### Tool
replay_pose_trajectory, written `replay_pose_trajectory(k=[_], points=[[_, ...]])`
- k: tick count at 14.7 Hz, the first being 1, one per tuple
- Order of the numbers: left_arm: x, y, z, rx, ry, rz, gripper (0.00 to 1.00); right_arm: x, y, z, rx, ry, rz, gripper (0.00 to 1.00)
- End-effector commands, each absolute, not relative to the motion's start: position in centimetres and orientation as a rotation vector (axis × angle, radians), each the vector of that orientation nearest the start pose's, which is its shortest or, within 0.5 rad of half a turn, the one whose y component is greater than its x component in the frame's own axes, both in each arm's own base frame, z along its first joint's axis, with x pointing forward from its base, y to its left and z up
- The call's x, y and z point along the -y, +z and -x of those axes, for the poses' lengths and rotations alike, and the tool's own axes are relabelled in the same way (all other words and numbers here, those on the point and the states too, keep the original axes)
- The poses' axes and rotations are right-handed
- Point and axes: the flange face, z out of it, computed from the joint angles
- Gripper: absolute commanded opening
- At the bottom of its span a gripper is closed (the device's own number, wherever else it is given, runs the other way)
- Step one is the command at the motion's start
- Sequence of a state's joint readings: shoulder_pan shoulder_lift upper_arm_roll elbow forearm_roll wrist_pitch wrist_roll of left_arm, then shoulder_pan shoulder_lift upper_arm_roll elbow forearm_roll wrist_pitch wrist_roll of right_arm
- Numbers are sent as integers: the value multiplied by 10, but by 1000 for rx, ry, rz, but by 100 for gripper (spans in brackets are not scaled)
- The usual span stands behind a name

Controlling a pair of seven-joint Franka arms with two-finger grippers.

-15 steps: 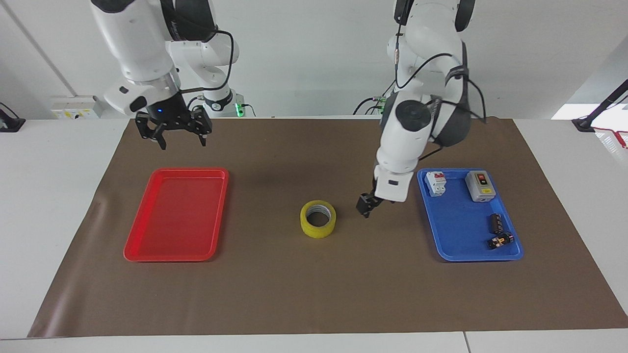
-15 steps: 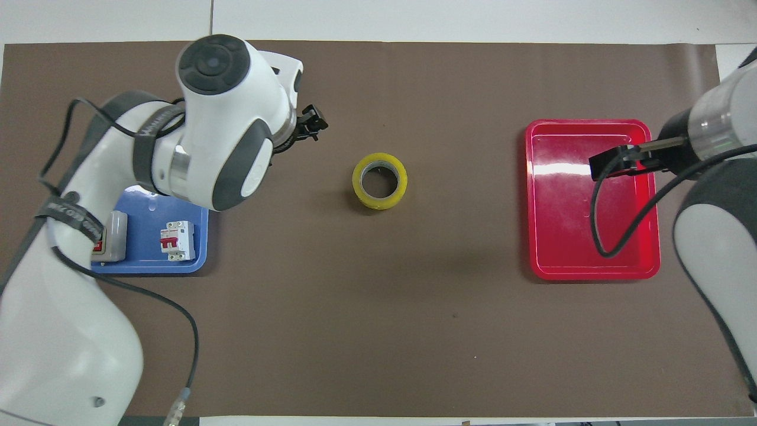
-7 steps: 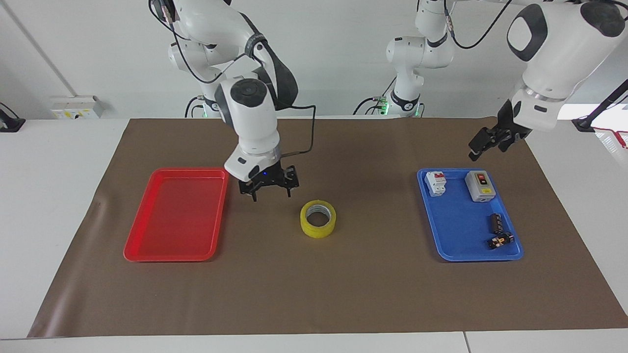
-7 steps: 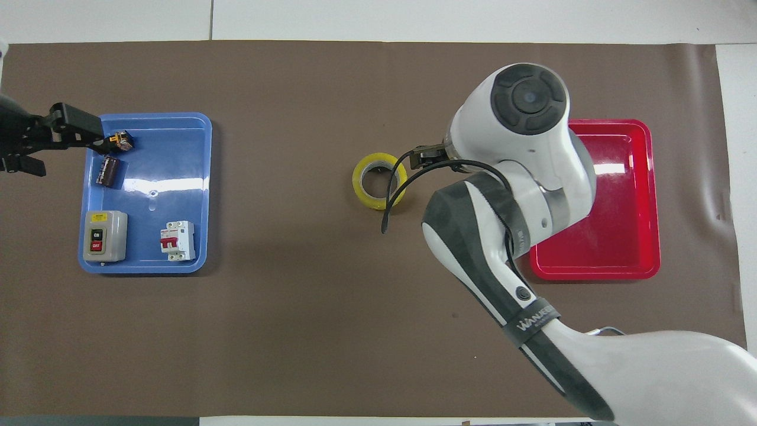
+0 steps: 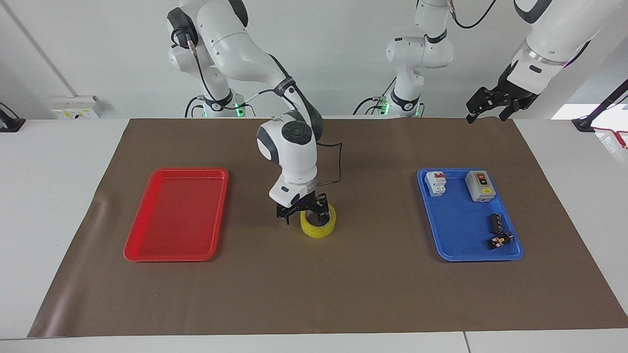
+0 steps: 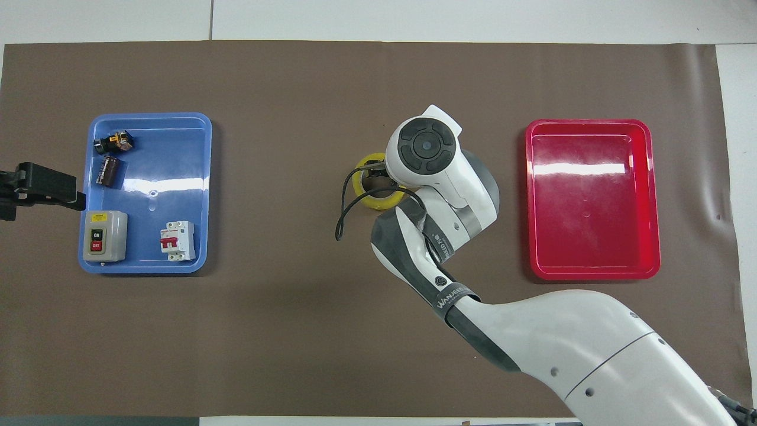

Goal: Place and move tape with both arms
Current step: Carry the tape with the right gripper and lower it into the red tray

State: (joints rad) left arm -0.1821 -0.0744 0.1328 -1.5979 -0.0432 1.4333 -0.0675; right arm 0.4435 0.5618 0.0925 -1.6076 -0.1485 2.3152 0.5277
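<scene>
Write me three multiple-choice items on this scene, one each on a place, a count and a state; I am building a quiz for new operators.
1. Where does the tape lie?
A. in the red tray
B. on the brown mat between the two trays
C. in the blue tray

2. How many parts lie in the blue tray?
A. two
B. four
C. six

3. What is the state of the red tray?
A. empty
B. holding the tape
C. stacked on the blue tray

Key: 1 B, the roll sits on the mat midway between the trays, with the right gripper down at it. 2 B, four small parts show there in the overhead view. 3 A, only its bare floor shows.
</scene>
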Motion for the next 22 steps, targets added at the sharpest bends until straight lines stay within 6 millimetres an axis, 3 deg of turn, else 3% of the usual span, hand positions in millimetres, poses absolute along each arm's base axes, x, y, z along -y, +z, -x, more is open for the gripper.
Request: replay_pose_trajectory(k=[1, 2, 3, 5, 8, 11, 14, 18, 22], points=[[14, 635, -511, -65, 99, 3160, 100, -359, 300, -611, 175, -273, 3122, 100], [11, 636, -515, -63, 86, 3158, 100, -355, 293, -609, 196, -267, 3133, 96], [13, 636, -516, -72, 91, 3154, 100, -354, 291, -609, 215, -272, 3136, 73], [14, 637, -517, -77, 72, 3156, 100, -351, 291, -610, 209, -260, 3143, 0], [18, 638, -531, -79, 62, 3161, 100, -348, 290, -611, 179, -240, 3143, 0], [17, 639, -532, -72, 62, 3161, 100, -346, 295, -612, 167, -204, 3163, 0], [17, 639, -532, -72, 62, 3160, 100, -336, 335, -623, 119, -159, 3200, 0], [17, 639, -532, -72, 57, 3160, 100, -264, 403, -639, -17, -166, 3226, 0], [16, 639, -532, -69, 57, 3160, 100, -174, 458, -636, 107, -64, 3274, 0]])
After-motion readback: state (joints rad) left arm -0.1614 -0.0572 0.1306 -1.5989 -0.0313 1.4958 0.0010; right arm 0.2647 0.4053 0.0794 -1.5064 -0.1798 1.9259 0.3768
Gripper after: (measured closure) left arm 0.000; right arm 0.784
